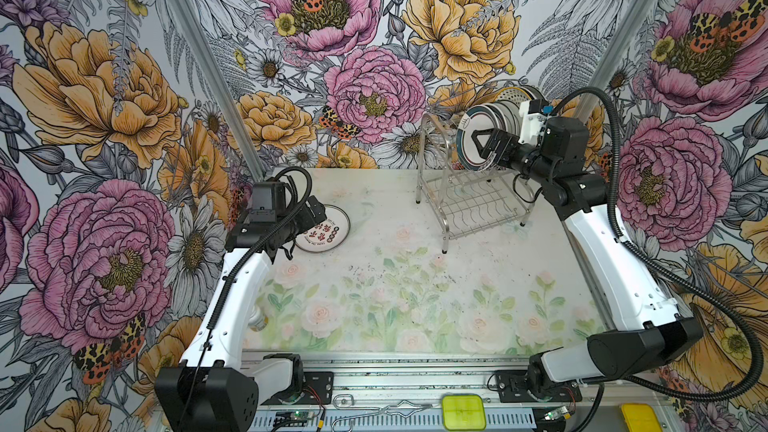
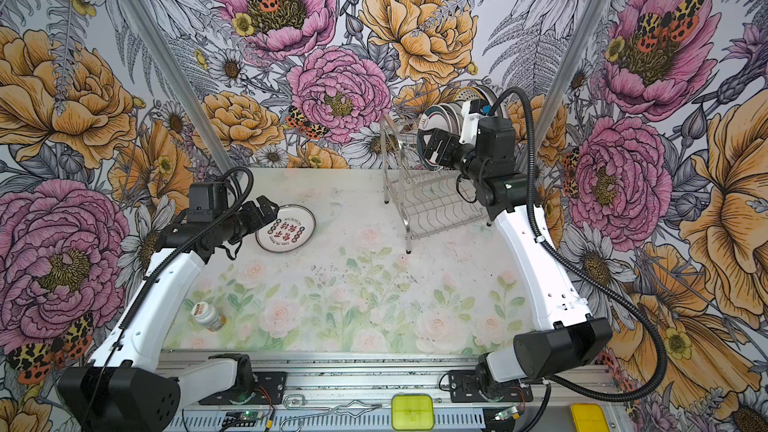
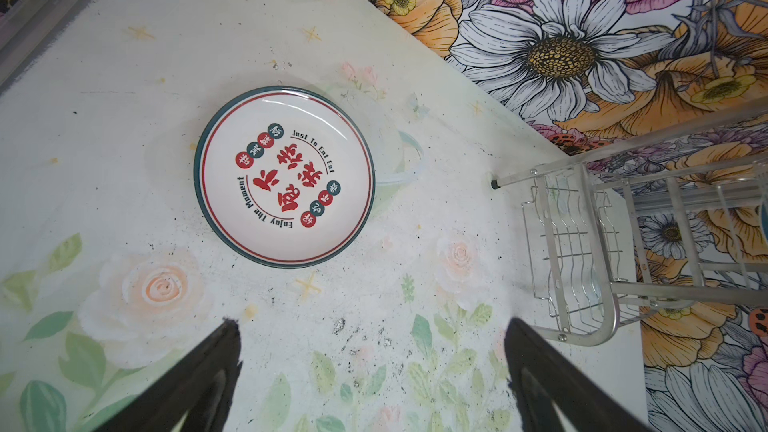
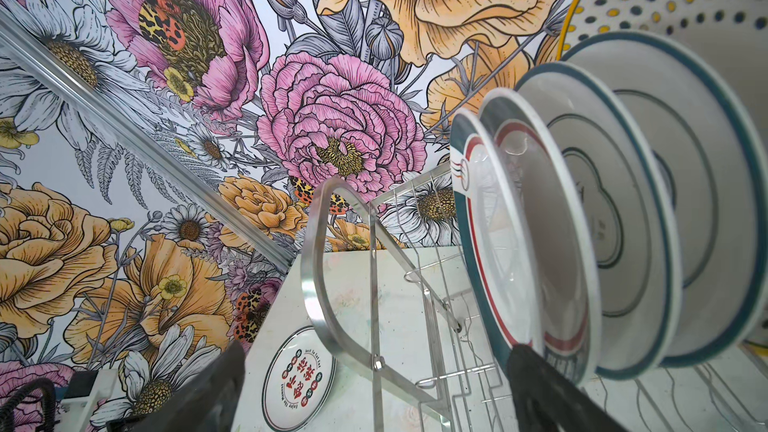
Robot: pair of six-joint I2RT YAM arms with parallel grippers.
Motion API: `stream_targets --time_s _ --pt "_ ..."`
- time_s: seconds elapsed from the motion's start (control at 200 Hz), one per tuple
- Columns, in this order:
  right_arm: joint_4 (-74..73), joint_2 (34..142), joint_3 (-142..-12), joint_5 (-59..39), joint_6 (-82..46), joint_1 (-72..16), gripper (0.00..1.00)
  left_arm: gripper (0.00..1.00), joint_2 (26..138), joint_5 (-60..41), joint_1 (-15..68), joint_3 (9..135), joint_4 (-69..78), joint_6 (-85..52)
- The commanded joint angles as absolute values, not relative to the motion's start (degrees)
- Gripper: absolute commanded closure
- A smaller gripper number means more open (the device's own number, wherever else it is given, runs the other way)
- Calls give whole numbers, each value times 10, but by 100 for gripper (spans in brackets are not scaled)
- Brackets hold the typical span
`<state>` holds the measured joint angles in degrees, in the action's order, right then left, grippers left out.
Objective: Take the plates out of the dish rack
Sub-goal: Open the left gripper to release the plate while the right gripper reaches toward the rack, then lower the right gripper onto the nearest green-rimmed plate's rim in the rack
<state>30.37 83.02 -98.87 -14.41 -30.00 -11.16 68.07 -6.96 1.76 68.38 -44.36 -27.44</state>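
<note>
Desk (image 1: 415,297): a pale, scuffed sheet printed with faint roses, with black specks near the centre. Bold floral wallpaper (image 1: 374,89) covers three walls between aluminium corner posts (image 1: 199,43).

The dish rack (image 1: 478,209), shiny steel wire with an arched hoop, stands at 1 o'clock. The plates (image 1: 500,112) stand on edge in its upper tier; they are glossy, some teal-rimmed, one dotted. A round red-character plate (image 1: 328,228) lies flat at 10 o'clock.

The left claw (image 1: 313,206) hangs at that plate's 9 o'clock edge, jaws spread. The right claw (image 1: 478,144), jaws spread, faces the foremost racked plate and grips nothing.

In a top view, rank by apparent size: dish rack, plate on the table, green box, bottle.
1. dish rack
2. plate
3. green box (close to the plate, nearer the camera: unsure)
4. bottle
</note>
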Motion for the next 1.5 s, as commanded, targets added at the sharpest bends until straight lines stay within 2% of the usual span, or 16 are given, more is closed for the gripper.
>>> stream_targets --time_s 0.0,0.235,0.831,1.496 --pt "308 838 -1006 -113 -269 -107 1 1 673 -72 22 679 -443 -269" --pt "311 841 -1006 -89 -245 -107 2 1 677 -70 22 679 -442 -270" --pt "311 873 -1014 -73 -239 -108 11 1 676 -71 21 681 -442 -267" --pt "321 907 -1023 60 -173 -143 49 1 672 -77 22 670 -442 -269"
